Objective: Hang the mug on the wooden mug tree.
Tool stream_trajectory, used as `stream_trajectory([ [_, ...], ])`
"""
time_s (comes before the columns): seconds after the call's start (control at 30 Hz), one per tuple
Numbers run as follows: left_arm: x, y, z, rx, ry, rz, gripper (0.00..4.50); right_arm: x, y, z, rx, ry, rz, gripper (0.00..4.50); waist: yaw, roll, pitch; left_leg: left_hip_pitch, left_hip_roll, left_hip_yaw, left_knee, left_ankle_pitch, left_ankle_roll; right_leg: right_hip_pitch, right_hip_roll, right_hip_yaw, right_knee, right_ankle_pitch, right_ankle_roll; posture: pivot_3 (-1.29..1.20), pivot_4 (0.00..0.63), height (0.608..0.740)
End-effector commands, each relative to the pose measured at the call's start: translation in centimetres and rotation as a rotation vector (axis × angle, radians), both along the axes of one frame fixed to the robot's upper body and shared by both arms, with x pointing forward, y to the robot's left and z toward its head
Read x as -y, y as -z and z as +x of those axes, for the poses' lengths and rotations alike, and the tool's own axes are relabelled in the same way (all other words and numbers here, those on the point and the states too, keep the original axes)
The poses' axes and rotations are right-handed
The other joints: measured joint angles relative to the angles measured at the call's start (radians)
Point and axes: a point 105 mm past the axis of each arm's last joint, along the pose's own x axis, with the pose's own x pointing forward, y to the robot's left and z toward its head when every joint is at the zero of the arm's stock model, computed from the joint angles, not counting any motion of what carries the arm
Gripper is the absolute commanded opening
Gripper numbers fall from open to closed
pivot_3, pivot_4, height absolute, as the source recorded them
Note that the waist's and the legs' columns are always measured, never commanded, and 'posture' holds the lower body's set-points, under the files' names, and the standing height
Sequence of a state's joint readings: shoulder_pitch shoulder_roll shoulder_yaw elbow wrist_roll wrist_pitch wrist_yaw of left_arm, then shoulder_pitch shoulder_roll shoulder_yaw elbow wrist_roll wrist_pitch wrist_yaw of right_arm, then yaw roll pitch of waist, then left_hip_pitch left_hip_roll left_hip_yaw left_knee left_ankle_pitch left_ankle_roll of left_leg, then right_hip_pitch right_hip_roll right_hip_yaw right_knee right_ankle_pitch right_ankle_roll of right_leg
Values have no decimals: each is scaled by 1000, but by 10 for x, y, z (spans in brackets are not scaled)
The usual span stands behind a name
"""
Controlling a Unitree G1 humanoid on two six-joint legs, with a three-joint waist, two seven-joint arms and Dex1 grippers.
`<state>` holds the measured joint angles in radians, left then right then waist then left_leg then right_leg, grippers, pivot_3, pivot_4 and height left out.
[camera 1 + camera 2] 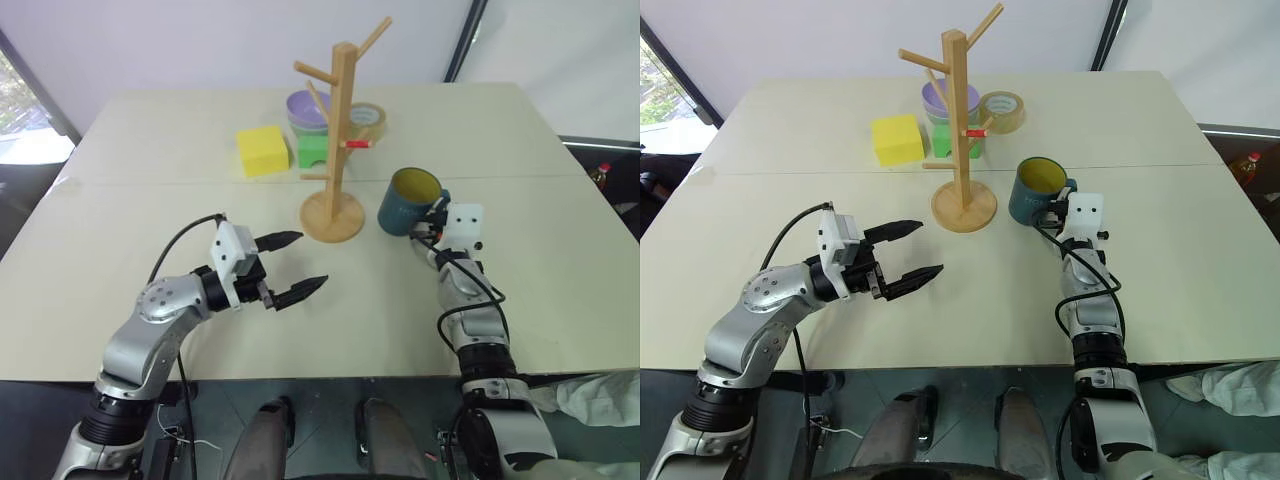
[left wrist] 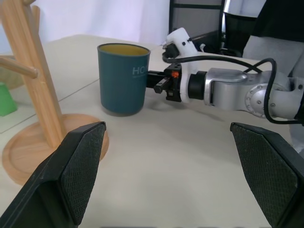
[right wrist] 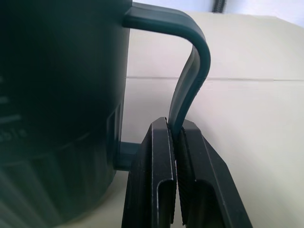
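Black fingers of the right gripper (image 3: 176, 166) pinch the thin loop handle of the mug (image 1: 410, 201)
Teal-blue with a yellow inside and pale lettering, the mug stands upright on the table (image 1: 120, 250), just right of the wooden mug tree (image 1: 338, 140) with its round base and angled pegs; right forearm reaches level to it, while the left gripper (image 1: 292, 265) hovers wide open, empty, pointing toward the tree

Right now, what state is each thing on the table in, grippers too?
mug: upright on the table, handle pinched.
right gripper: shut on the mug's handle.
left gripper: open, holding nothing.
wooden mug tree: standing, pegs bare.
purple bowl: upright behind the tree.
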<state>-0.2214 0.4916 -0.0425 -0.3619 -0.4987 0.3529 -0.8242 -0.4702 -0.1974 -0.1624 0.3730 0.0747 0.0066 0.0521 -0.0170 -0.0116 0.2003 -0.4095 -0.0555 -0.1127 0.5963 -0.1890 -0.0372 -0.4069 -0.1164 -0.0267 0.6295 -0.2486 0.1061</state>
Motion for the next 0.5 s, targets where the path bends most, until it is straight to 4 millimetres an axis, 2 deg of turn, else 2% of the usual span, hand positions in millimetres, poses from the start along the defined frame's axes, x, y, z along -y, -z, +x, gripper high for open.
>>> stream_trajectory([
  [0.03, -16, -14, 8, 75, -70, -8, 4500, -8, -49, -9, 167, -130, -104, 46, 1, 1, 0, 0, 0, 0, 0, 0, 0, 0, 0, 0, 0, 0, 0, 0, 150, 740],
  [0.13, -35, -23, 16, 97, -130, -20, 4500, -19, -81, -28, 240, -338, -316, 46, 3, 1, 1, 0, 0, 0, 0, 0, 0, 0, 0, 0, 0, 0, 0, 0, 150, 740],
  [0.27, -51, -33, 23, 115, -160, -31, 4500, -38, -108, -56, 237, -615, -515, 46, 4, 1, 1, 0, 0, 0, 0, 0, 0, 1, 0, -1, -1, -1, 1, 0, 150, 740],
  [0.4, -56, -44, 30, 147, -158, -29, 4500, -57, -142, -73, 207, -803, -641, 46, 1, 2, 2, 0, 1, 1, 0, 0, 0, 0, -1, 0, -1, -2, 4, 0, 150, 740],
  [0.5, -54, -51, 33, 171, -141, -28, 4500, -68, -150, -76, 160, -870, -698, 46, 4, 2, 2, 0, 1, 0, 1, 0, 0, 0, -1, -1, 0, -2, 4, 0, 150, 740],
])
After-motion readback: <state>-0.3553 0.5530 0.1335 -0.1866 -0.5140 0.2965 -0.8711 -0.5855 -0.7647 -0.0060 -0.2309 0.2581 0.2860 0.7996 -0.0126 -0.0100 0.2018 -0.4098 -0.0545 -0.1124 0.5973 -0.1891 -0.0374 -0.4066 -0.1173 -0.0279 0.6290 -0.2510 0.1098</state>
